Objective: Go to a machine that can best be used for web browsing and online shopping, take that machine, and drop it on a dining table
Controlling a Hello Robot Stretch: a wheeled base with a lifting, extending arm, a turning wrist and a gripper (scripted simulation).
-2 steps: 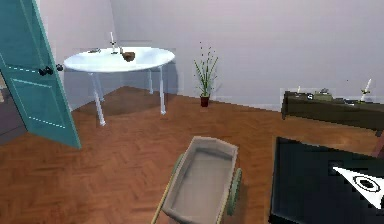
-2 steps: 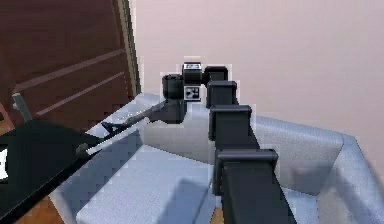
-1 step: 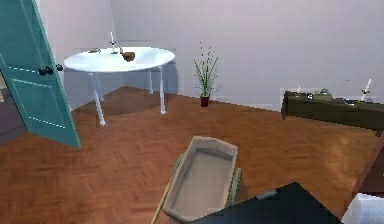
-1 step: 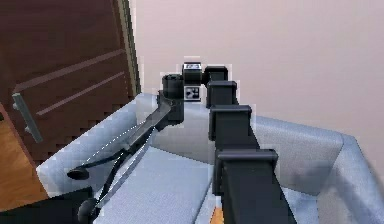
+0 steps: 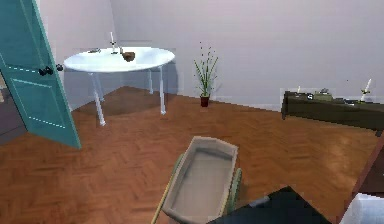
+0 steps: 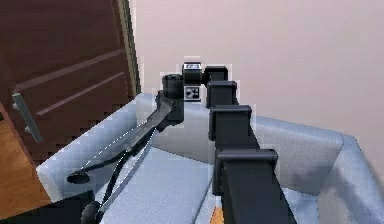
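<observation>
Low at the forward view's bottom edge lies a flat black slab (image 5: 285, 207), plain and sharp-cornered, just right of a beige tray (image 5: 203, 180) on the wood floor. Whether it is the laptop cannot be told. Well apart from it stands the white round table (image 5: 150, 59), between a teal door (image 5: 35, 75) and a potted plant (image 5: 205, 78). On the arm side view the gripper (image 6: 85, 195) slants down before a pale sofa (image 6: 310, 150), its fingers ending near a dark patch (image 6: 30, 218). Whether it holds anything cannot be told.
</observation>
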